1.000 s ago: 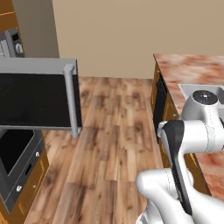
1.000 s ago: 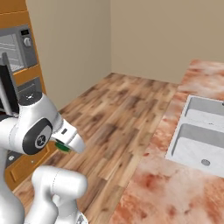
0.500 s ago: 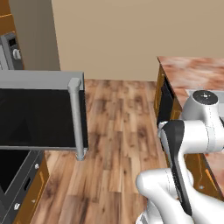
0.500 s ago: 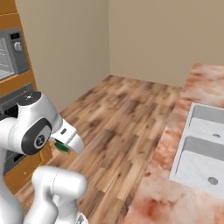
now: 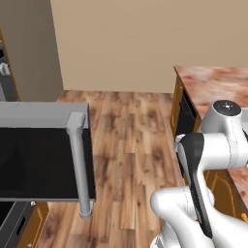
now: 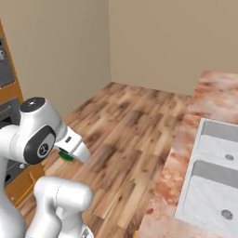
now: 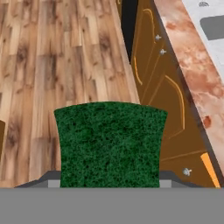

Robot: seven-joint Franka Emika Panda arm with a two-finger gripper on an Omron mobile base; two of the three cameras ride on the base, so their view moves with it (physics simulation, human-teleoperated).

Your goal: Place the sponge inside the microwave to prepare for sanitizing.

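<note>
Between the two dark finger tips of the gripper, as the hand view shows it, sits the sponge, its dark green scouring face turned toward the camera and hiding most of the fingers. The jaws stand partly closed against its two sides, so the sponge is held, carried in the air above the wooden floor. In the right base view a sliver of green peeks out at the white hand below the arm's elbow. To the arm's right run the orange cabinet fronts beneath the marble counter with its double sink.

In the left base view the microwave door hangs swung open into the room, dark glass framed in grey, its bar handle standing upright at the free edge. The cavity itself lies out of sight to the left.

Handling, by judgement: the sponge is light and soft, so a moderate side pinch across the narrow width holds it well; the foam will give under the pads rather than slip, and the rough green face adds friction. It is not fragile. A grip near the middle keeps it from drooping or twisting as it goes in past the open door.
</note>
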